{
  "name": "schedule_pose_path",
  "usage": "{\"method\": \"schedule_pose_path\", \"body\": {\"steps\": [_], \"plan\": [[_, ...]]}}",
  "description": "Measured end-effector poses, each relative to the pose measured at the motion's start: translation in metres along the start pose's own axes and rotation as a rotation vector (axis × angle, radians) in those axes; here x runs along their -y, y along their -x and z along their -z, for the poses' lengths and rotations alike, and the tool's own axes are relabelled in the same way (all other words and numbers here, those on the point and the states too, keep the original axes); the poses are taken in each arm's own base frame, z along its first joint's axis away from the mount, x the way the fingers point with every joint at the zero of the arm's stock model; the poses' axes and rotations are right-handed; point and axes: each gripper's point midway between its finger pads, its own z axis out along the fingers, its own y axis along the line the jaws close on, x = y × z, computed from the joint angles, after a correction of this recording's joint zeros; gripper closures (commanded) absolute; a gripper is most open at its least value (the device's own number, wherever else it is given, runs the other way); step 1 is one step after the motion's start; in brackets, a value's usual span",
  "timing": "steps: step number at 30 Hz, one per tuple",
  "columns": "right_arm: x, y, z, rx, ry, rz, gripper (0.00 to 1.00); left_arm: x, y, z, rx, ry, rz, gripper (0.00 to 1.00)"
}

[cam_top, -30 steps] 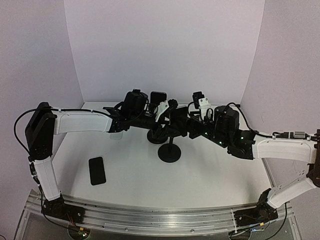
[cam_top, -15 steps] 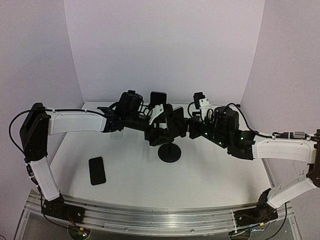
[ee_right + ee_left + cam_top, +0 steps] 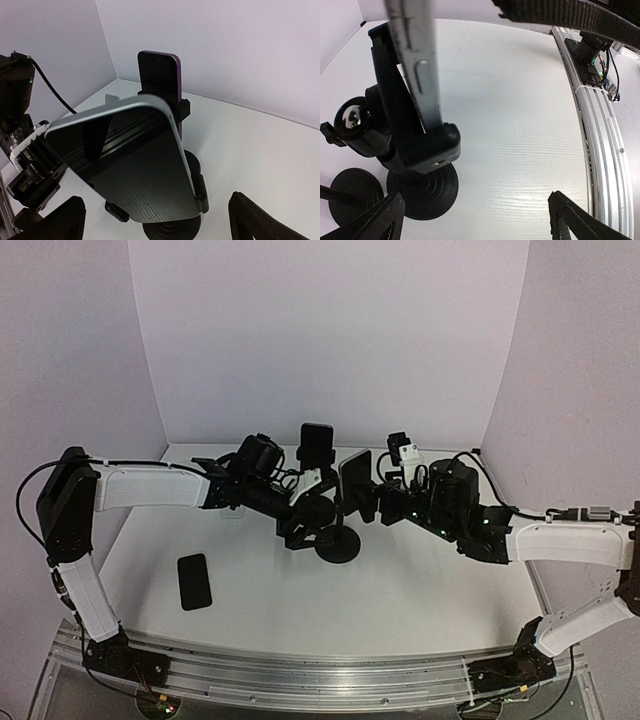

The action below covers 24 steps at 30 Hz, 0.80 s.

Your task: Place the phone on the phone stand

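Note:
A silver-edged phone (image 3: 135,165) with a dark screen sits tilted in the clamp of a black phone stand (image 3: 422,145) on a round base (image 3: 338,546). In the top view this phone (image 3: 355,476) stands between the two grippers. My left gripper (image 3: 475,227) is open, beside the stand's upper part, with only table between its fingertips. My right gripper (image 3: 157,225) is open on the phone's screen side, its fingers (image 3: 260,217) apart from the phone. Neither gripper holds anything.
A purple phone (image 3: 160,75) stands upright in a second stand behind, whose base (image 3: 352,192) sits next to the first. A dark phone (image 3: 194,581) lies flat at the near left. The metal rail (image 3: 600,120) runs along the table's near edge.
Both grippers have opened and let go of the phone, which stays in the stand. The left gripper has dropped down. The right gripper has drawn back slightly.

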Motion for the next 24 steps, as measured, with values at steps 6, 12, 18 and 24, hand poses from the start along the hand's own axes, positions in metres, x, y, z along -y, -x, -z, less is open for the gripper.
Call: {"method": "schedule_pose_path", "body": {"steps": [6, 12, 18, 24], "plan": [[0.002, -0.012, 0.003, -0.019, 0.001, -0.025, 0.02, -0.006, -0.009, 0.006, -0.023, -0.001, 0.038, 0.01], [0.008, -0.062, 0.006, -0.102, 0.017, -0.015, 0.03, -0.018, -0.011, 0.016, -0.018, 0.025, 0.080, 0.01], [0.015, -0.132, -0.002, -0.137, 0.050, 0.039, 0.04, -0.027, -0.014, 0.035, -0.008, 0.065, 0.124, 0.02], [0.009, -0.141, -0.030, -0.043, 0.081, 0.091, 0.05, -0.028, -0.020, 0.047, -0.013, 0.095, 0.149, 0.02]]}}
